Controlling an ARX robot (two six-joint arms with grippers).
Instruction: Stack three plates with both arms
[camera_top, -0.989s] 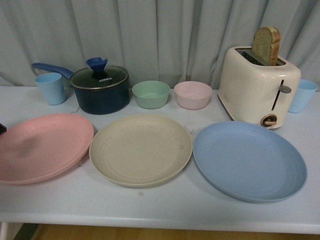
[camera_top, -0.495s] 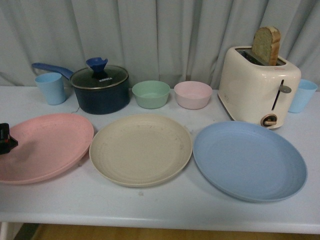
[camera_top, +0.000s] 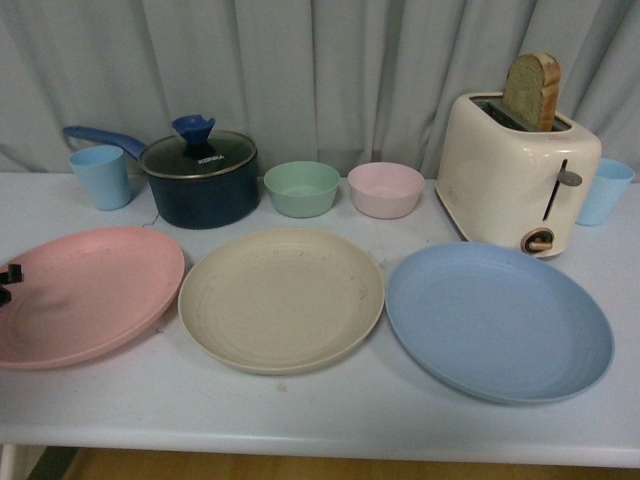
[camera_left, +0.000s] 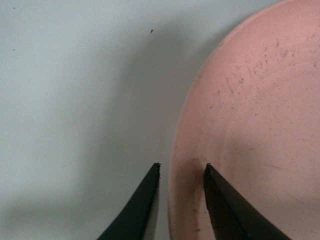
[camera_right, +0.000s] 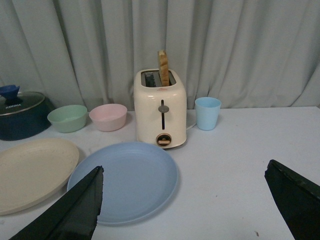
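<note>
Three plates lie in a row on the white table: the pink plate (camera_top: 85, 295) at left, the beige plate (camera_top: 281, 298) in the middle, the light blue plate (camera_top: 498, 320) at right. My left gripper (camera_top: 8, 280) shows only as a black tip at the pink plate's left rim. In the left wrist view it (camera_left: 182, 165) is open and straddles the pink plate's (camera_left: 255, 125) rim, one finger (camera_left: 145, 200) over the table, the other over the plate. My right gripper (camera_right: 185, 167) is wide open and empty, above the table beside the blue plate (camera_right: 125, 180).
At the back stand a dark pot with a lid (camera_top: 200, 180), a green bowl (camera_top: 301, 188), a pink bowl (camera_top: 386, 189), a cream toaster holding bread (camera_top: 515, 180) and two blue cups (camera_top: 101, 176) (camera_top: 603, 190). A curtain hangs behind. The table's front edge lies close to the plates.
My left gripper came further into view at the pink plate's left rim, then drew back slightly toward the left edge. The beige and blue plates have not moved.
</note>
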